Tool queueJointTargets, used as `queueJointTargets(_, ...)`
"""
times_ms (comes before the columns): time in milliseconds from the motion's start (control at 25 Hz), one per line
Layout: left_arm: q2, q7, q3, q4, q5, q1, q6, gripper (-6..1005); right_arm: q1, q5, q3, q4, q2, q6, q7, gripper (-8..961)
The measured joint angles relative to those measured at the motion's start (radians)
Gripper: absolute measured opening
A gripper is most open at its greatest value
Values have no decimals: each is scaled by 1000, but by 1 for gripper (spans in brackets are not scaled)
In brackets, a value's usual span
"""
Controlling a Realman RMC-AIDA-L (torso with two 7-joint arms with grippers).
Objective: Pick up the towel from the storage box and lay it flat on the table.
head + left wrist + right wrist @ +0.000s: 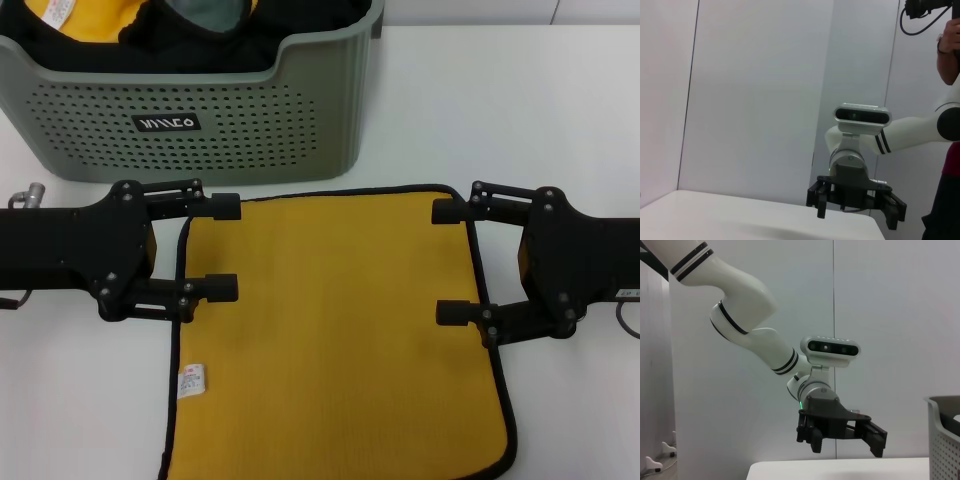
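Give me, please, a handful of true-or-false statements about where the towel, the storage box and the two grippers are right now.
1. The towel lies spread out, yellow side up, on the table. True.
2. The left gripper is shut on the towel's edge. False: its fingers are open, one on each side of the towel's far left corner.
3. The storage box is empty. False: yellow and dark cloths still show inside it.
4. The right gripper is open at the towel's right edge. True.
5. The towel's white tag is near its right edge. False: it sits near the left edge.
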Motion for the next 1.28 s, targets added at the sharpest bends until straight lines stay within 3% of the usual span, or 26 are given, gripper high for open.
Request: queueJointTargets(1280,-2,-6,0,-13,-3,2,0,787,0,5,0,-2,-3,-2,0,874)
